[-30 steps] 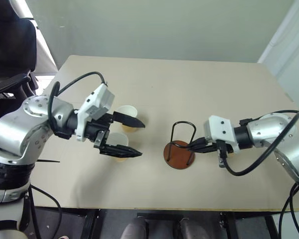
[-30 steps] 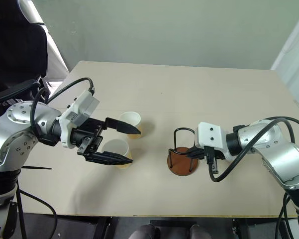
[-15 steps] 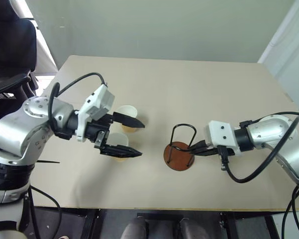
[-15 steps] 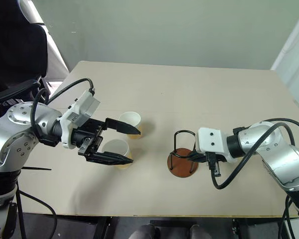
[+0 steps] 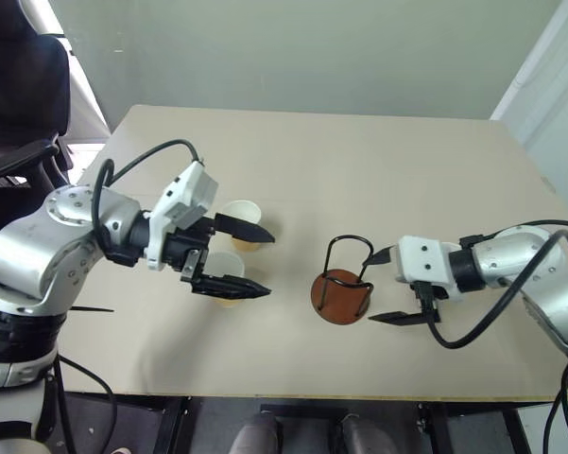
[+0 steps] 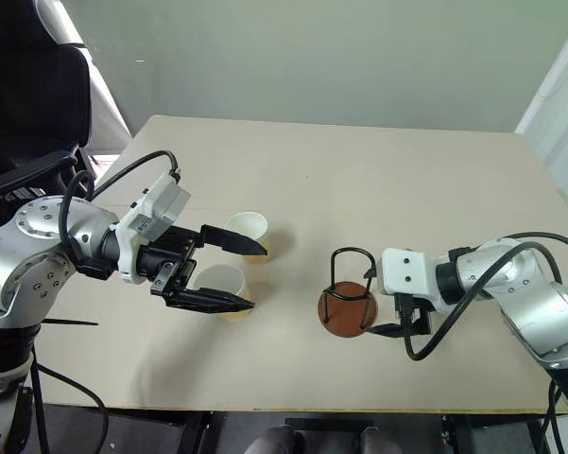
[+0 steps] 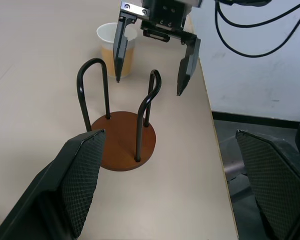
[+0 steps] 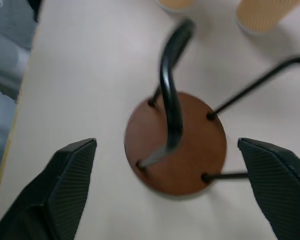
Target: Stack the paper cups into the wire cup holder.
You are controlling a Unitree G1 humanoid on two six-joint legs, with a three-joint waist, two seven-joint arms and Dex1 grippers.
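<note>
The wire cup holder, a reddish-brown disc with black wire loops, stands empty near the table's front middle. My right gripper is open just to its right, one finger on each side of the nearer loop, touching nothing. Two paper cups stand upright left of the holder. My left gripper hangs open over them, pointing at the holder and holding nothing. In the left wrist view a third paper cup stands behind the right gripper. The right wrist view looks down on the holder's base.
The beige table reaches back to a pale wall. A black chair stands off its left side. The holder is close to the table's front edge.
My right gripper has opened from shut at the holder's right loop and drawn slightly away to the right. The left gripper, cups and holder have stayed put.
</note>
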